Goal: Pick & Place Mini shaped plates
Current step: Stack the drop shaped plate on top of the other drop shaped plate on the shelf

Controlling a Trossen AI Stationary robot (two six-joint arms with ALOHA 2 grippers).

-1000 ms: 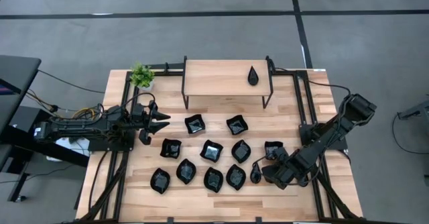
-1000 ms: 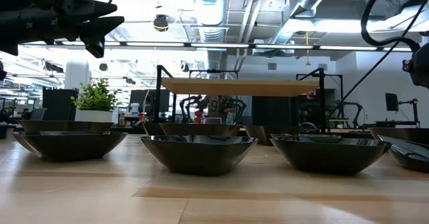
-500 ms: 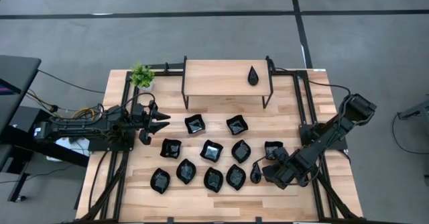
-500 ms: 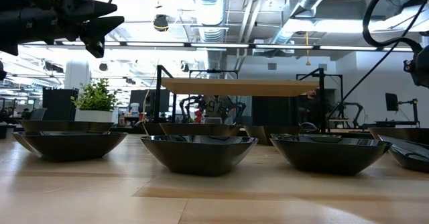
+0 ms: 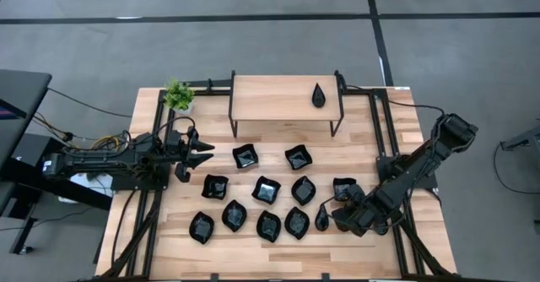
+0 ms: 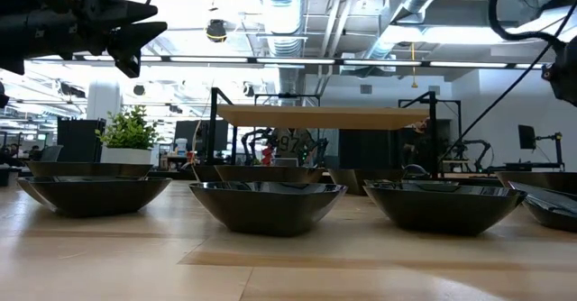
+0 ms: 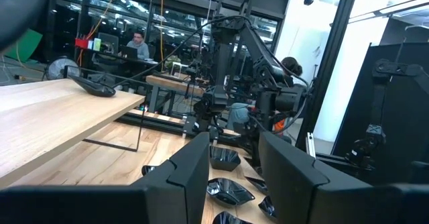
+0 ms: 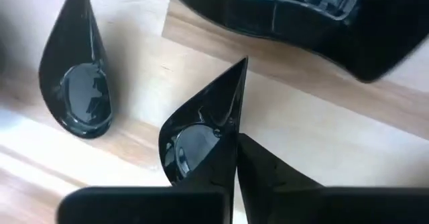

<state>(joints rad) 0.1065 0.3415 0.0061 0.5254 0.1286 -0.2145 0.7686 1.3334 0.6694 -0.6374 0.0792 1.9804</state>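
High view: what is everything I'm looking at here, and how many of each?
plates: ten, glossy black, loose in three rows mid-table.
teardrop plates: two, black, front right of the table, one in the right gripper.
shelf plate: one, black, on the shelf's right end.
shelf: one, wood top and black legs, back of the table.
plant: one, green, back left corner.
table: one, light wood.
left gripper: black, open, empty, over the left side.
right gripper: black, shut on a teardrop plate's rim.
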